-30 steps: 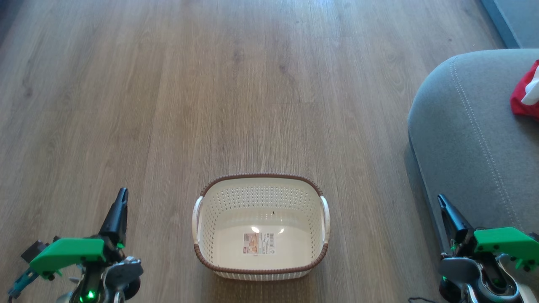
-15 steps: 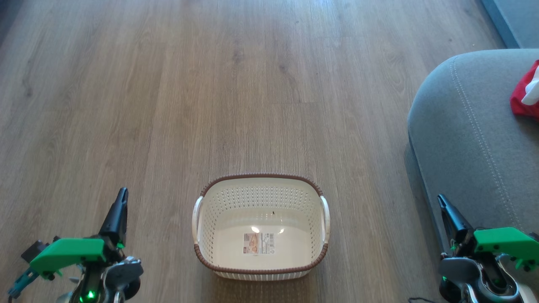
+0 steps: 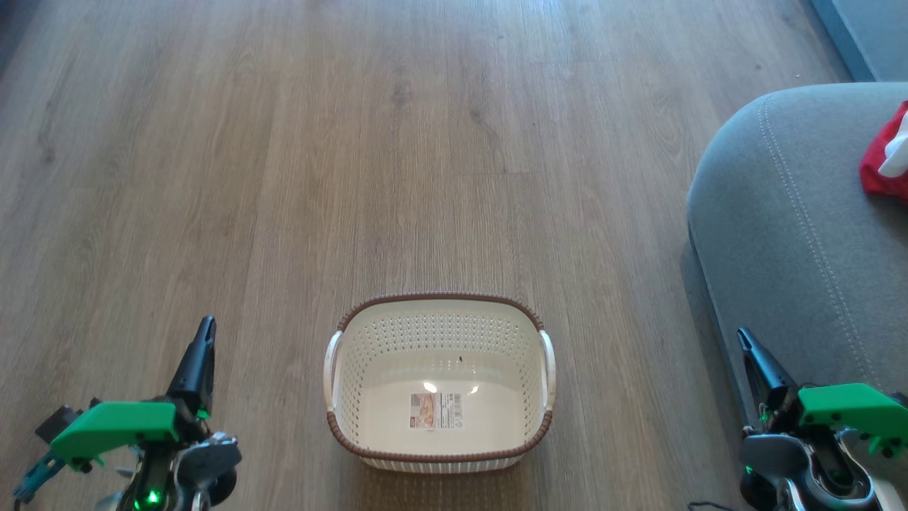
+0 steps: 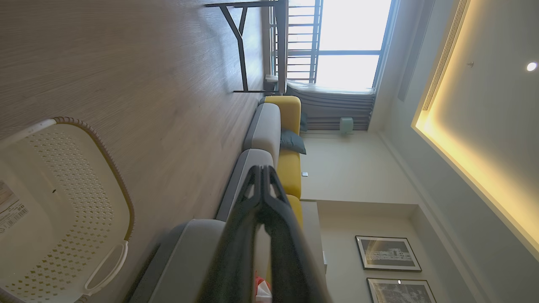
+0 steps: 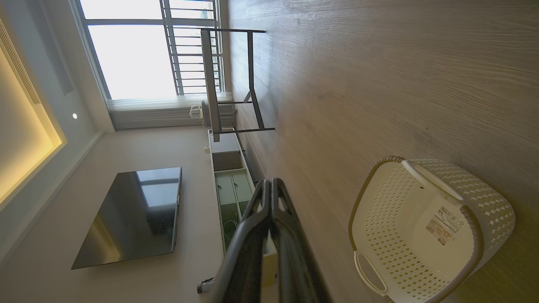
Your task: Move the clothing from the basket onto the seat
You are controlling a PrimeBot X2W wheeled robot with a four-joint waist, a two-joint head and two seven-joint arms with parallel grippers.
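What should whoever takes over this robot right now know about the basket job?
Left gripper: jaws shut, empty, left of the basket.
Right gripper: jaws shut, empty, beside the seat.
The basket stands on the wooden floor, holding nothing but its label sticker.
Red and white clothing: on the seat, partly cut off by the picture edge.
Done: basket emptied. Left: nothing visible to move.

Entry: legible text check.
- One printed item: a white rectangular label sticker (image 3: 435, 410) on the inner bottom of the small cream perforated plastic basket (image 3: 440, 330), near centre, slightly toward 6 o'clock.
- Head view: brownish picture patch at the label's 9 o'clock end, barcode bars at its 3 o'clock end.
- Characters are too small to read; no words, brand or numbers can be made out.
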